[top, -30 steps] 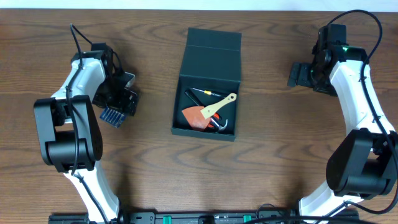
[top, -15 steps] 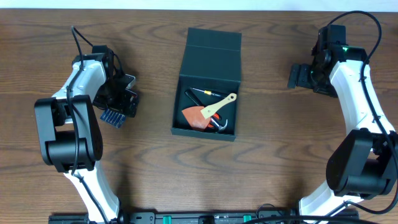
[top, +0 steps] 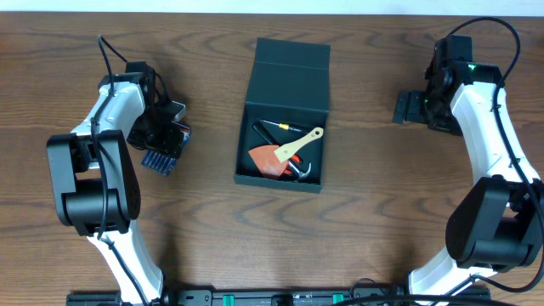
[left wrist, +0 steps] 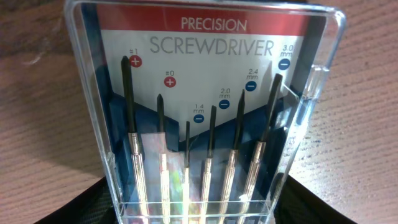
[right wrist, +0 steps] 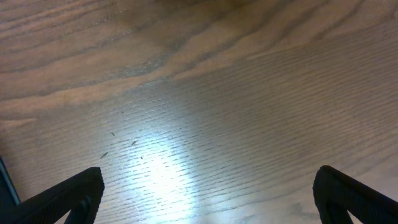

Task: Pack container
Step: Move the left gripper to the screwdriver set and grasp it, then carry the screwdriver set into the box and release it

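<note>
A clear plastic screwdriver case (left wrist: pixel 205 112) with a red and blue card marked "PRECISION SCREWDRIVER" fills the left wrist view, holding six slim drivers side by side, tips up, labelled from #1 to 3.0 mm; in the overhead view it (top: pixel 161 155) lies tilted at the left of the frame. Just below the centre of that frame an orange-red piece (top: pixel 265 159), a pale wooden-handled tool (top: pixel 303 142) lying slantwise across it and a thin black stick (top: pixel 269 129) sit close together. The brown wood-grain table (top: pixel 357 238) shows bare, with a bright glare, across the right wrist view.
</note>
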`<state>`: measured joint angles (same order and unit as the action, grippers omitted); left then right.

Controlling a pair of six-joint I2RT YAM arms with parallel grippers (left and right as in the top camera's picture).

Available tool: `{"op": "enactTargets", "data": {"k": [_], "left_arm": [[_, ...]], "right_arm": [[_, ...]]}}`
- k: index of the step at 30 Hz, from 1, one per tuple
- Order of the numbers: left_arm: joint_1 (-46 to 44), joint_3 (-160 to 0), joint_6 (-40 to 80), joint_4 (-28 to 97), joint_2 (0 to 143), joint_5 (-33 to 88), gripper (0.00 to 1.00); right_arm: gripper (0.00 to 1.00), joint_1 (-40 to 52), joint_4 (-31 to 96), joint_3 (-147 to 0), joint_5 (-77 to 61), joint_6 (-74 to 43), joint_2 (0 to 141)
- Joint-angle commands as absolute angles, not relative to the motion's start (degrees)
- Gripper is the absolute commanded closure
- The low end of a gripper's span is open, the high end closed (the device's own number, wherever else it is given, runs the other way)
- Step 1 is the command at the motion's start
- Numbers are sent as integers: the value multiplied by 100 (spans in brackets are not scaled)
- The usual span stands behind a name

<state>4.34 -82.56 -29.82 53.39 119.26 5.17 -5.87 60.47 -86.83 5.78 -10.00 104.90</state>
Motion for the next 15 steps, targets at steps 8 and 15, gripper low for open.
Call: {"op": "enactTargets", "data": {"k": [8, 15], "left_arm": [[432, -8208, -2974, 5343, 11992, 493, 78], [425, -8230, -2858, 5345, 11963, 493, 94]], "right_arm": [[1, -558, 6114, -8667, 576, -910, 10490], [1, -558, 6112, -8667, 574, -913, 10490]]}}
